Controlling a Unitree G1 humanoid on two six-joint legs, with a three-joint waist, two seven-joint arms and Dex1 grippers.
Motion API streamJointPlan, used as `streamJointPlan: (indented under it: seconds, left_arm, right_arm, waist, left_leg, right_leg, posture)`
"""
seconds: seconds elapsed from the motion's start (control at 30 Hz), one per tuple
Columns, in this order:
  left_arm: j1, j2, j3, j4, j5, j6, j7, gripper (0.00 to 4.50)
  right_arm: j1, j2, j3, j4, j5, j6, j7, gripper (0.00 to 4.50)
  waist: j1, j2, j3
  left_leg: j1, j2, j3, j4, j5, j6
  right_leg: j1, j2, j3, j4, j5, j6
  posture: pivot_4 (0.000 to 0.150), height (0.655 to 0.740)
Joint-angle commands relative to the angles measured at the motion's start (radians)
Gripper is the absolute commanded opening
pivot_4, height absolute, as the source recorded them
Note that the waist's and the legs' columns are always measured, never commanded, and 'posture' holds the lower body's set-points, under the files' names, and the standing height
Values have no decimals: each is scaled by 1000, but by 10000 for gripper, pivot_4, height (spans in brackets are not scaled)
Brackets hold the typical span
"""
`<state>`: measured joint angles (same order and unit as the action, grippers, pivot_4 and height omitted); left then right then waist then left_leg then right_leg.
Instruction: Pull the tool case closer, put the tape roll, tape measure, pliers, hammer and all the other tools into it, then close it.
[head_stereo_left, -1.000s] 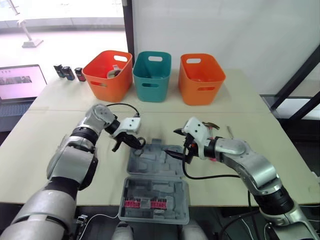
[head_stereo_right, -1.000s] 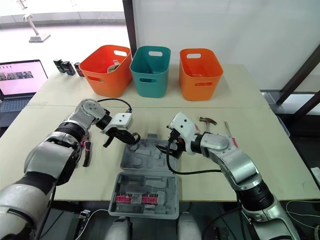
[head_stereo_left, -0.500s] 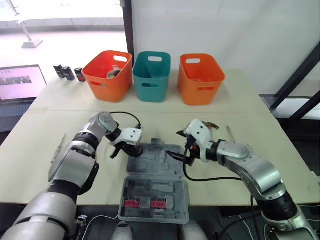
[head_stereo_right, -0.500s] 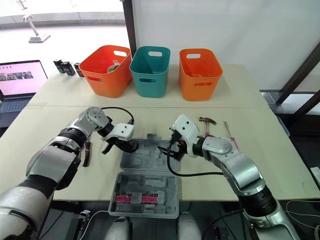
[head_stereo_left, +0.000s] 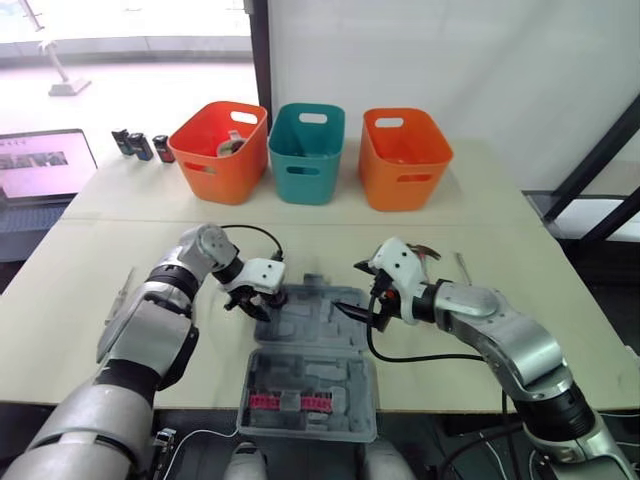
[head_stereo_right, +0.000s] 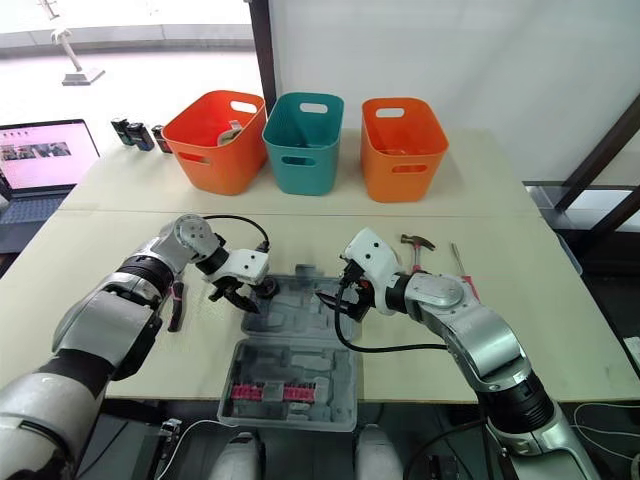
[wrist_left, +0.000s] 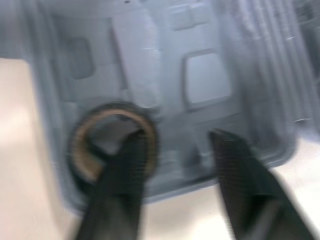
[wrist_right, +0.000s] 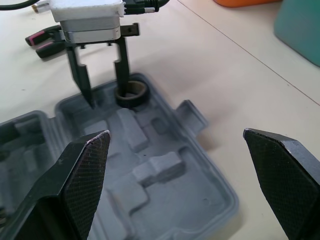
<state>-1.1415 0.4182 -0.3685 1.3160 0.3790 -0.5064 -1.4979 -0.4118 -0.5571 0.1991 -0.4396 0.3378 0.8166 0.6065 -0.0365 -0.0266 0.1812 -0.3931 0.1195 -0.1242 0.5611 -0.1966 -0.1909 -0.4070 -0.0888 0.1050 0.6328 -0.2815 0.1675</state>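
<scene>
The grey tool case (head_stereo_left: 318, 345) lies open at the table's front edge. The dark tape roll (wrist_right: 131, 100) rests in the far left corner pocket of its far half, where the left wrist view also has the tape roll (wrist_left: 82, 145). My left gripper (head_stereo_right: 232, 297) hangs open just over it, one finger at the ring, the other beside it. At the case's right rim my right gripper (head_stereo_left: 352, 290) is wide open with nothing between its fingers. The hammer (head_stereo_right: 418, 241) lies behind my right arm. Red-handled pliers (head_stereo_right: 175, 303) lie left of the case.
Two orange bins (head_stereo_left: 218, 150) (head_stereo_left: 403, 157) and a teal bin (head_stereo_left: 306, 152) stand in a row at the back. A laptop (head_stereo_left: 40, 165) and small black items (head_stereo_left: 140, 146) sit far left. A thin tool (head_stereo_right: 455, 258) lies right of the hammer.
My left gripper came down to the case's left corner with the tape roll, then opened and let it go there. My right gripper has stayed open at the case's right side.
</scene>
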Motion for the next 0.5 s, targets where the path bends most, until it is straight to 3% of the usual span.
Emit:
streamJointPlan:
  seconds: [0.03,0.37,0.47,0.5]
  left_arm:
    - [-44,1,47,-9,-44,13,-3,34758]
    - [-64,33,137,-30,-140,85,-95,34758]
    - [-49,34,162,-28,-157,110,-56,26354]
    - [-44,33,168,-28,-161,116,-43,21259]
  right_arm:
    - [-18,3,-27,-22,1,-24,2,45000]
    - [-17,3,-22,-9,-1,-39,9,45000]
    - [-18,6,-18,-5,-2,-44,12,45000]
    - [-19,6,-17,-4,-2,-45,13,45000]
  waist:
    - [3,0,0]
    - [-7,0,0]
    - [-7,0,0]
    - [-7,0,0]
  left_leg:
    - [0,0,0,0,0,0]
    - [0,0,0,-1,1,1]
    - [0,0,0,-1,1,1]
    - [0,0,0,-1,1,1]
  right_leg:
    - [0,0,0,0,0,0]
    - [0,0,0,0,0,0]
    - [0,0,0,0,0,0]
    - [0,0,0,0,0,0]
  posture:
    - [1500,7400]
    - [1500,7400]
    - [1500,7400]
    - [1500,7400]
